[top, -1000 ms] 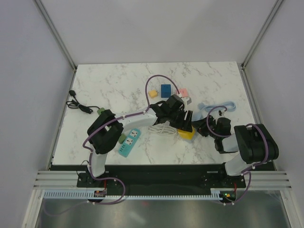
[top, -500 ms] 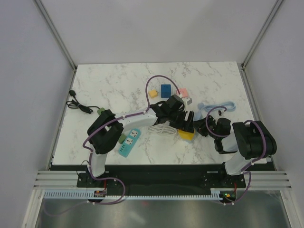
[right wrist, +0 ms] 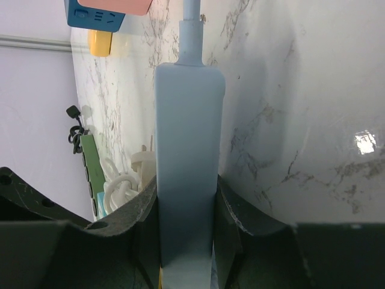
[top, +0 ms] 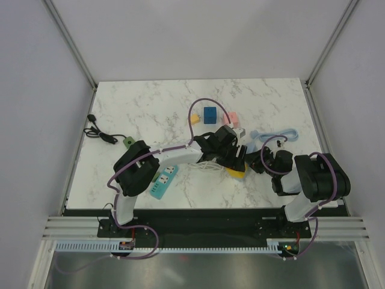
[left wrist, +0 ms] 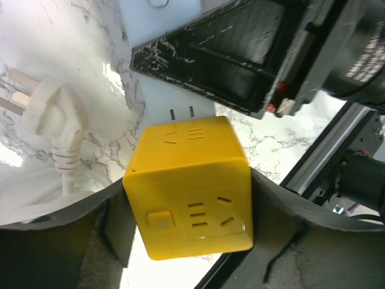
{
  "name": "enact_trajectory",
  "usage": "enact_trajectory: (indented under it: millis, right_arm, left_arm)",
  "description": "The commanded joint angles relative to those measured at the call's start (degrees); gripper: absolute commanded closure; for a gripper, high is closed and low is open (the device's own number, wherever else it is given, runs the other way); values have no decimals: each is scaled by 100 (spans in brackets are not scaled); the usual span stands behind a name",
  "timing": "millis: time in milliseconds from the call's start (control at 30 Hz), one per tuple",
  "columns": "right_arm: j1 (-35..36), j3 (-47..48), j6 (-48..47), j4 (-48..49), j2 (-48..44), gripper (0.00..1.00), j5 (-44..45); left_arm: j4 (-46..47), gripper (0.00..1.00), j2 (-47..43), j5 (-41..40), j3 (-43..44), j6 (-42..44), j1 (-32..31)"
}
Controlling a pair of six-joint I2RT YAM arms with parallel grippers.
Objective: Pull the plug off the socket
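Observation:
The socket is a yellow cube with a power button on its near face, and it sits between the fingers of my left gripper, which is closing on it. The power strip is flat and pale blue, and its cable runs away over the marble. My right gripper is shut on its body. In the left wrist view two dark slots show in the power strip by the cube's far edge. From above, the left gripper and right gripper meet at the yellow socket.
A white plug with its coiled cable lies just left of the cube. A teal power strip, a blue block, small yellow and pink blocks, a green adapter and a black cord lie around. The pale blue cable loops at the right.
The left arm's forearm has swung and its wrist has shifted slightly right over the yellow cube, uncovering the green adapter. The right arm has barely moved and keeps its hold on the pale blue power strip.

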Motion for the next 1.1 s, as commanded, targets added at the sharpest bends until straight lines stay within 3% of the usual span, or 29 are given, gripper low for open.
enact_trajectory:
  millis: [0, 67, 133, 167, 233, 267, 300, 467, 633, 733, 867, 933, 1067]
  right_arm:
    - [-15, -34, -78, 307, 18, 100, -58]
    - [-15, -42, -78, 342, 9, 100, -58]
    - [-6, -69, -87, 360, -8, 100, -58]
    - [-15, -77, -96, 377, -26, 100, -50]
    - [-15, -104, -113, 377, -70, 100, 12]
    - [-15, -104, -131, 369, -79, 100, 29]
    - [-15, -104, -140, 351, -105, 100, 56]
    - [46, -43, -271, -8, -193, 100, 205]
    - [117, 28, -368, -360, -378, 100, 416]
    - [134, 10, -369, -457, -439, 100, 495]
    - [152, 37, -377, -545, -448, 100, 548]
    - [161, 37, -395, -589, -492, 100, 565]
    - [161, 2, -412, -660, -606, 100, 653]
  left_arm:
    - [-63, 28, 210, 120, 48, 95, -167]
    - [-63, 33, 272, 155, 110, 86, -184]
    - [-63, 45, 316, 155, 154, 77, -176]
    - [-72, 61, 307, 129, 163, 77, -184]
    - [-90, 78, 229, 68, 189, 77, -150]
    - [-98, 92, 194, 7, 206, 69, -132]
    - [-90, 98, 141, -3, 224, 51, -106]
    - [41, 98, -210, 120, 391, -168, 61]
    - [1131, 98, -764, 182, -407, -828, 176]
    - [1045, 98, -888, -247, -462, -671, 45]
    - [-324, 98, -555, -1863, 153, -55, -316]
    - [-310, 98, -387, -1700, 154, -116, -299]
    - [480, 98, -501, -446, -197, -510, -150]
